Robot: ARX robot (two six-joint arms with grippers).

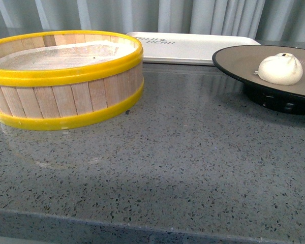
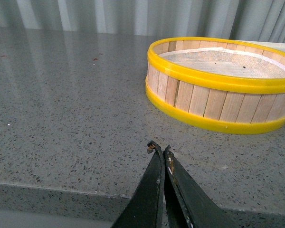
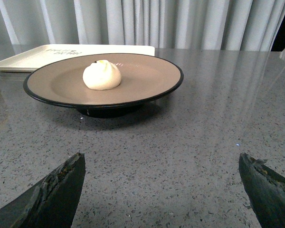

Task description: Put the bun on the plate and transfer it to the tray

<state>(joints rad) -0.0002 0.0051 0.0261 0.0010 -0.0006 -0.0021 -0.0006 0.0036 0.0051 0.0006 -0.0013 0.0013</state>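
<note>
Fingers of the left gripper pressed together with nothing between them, low over the near edge of the grey speckled table. Fingers of the right gripper spread wide apart, holding nothing, also at the near side. Farther back on the left, a round wooden basket with yellow bands and paper inside. Farther back on the right, the brown plate with a black rim, standing on the table. On the plate, the white bun, upright, with a tiny dark dot on top. Behind basket and plate, the flat white tray with grey letters. At the very back, a pale curtain.
</note>
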